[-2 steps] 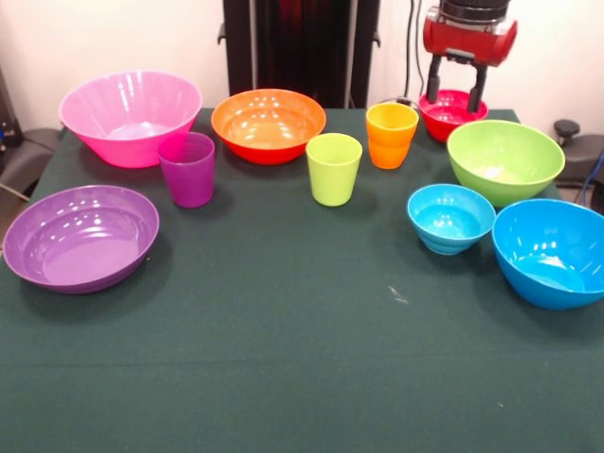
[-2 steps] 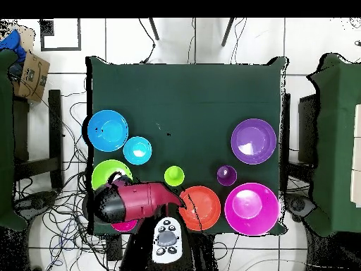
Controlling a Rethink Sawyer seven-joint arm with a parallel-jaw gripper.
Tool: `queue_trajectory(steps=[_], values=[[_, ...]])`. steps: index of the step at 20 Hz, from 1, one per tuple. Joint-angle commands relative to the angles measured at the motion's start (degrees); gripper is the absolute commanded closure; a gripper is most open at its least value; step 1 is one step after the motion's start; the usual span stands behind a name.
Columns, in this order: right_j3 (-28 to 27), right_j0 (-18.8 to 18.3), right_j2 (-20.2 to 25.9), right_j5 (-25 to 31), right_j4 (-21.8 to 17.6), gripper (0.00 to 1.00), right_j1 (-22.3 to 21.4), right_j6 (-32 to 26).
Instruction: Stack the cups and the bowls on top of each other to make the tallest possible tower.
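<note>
Front view, nearest row to farthest:
- Shallow purple bowl (image 1: 82,236) at left; big blue bowl (image 1: 554,252) at right, small light blue bowl (image 1: 450,218) just beside it.
- Purple cup (image 1: 187,168), lime green cup (image 1: 334,168) and orange cup (image 1: 392,135), all upright and apart; lime green bowl (image 1: 505,161) to their right.
- Big pink bowl (image 1: 131,116) and orange bowl (image 1: 268,125) behind.
- Small red bowl (image 1: 452,114) farthest; gripper (image 1: 457,97) spread wide, fingers well above the table, not clamped.
- Green table (image 1: 283,359), nothing stacked.

Glossy red arm (image 2: 141,200) casing with black joints and two black tool (image 1: 457,97) prongs.
</note>
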Motion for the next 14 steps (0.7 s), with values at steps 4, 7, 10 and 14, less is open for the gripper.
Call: queue_trajectory(steps=[4,7,10,14], values=[[-6.6,-2.1,7.0,0.2,-7.2,0.00,5.8,-5.6],[-5.4,-2.0,7.6,0.5,-7.2,0.00,4.5,-4.6],[-5.1,-2.5,8.4,0.6,-7.4,0.00,4.2,-4.4],[-4.9,-3.1,8.9,0.7,-7.5,0.00,4.2,-4.3]])
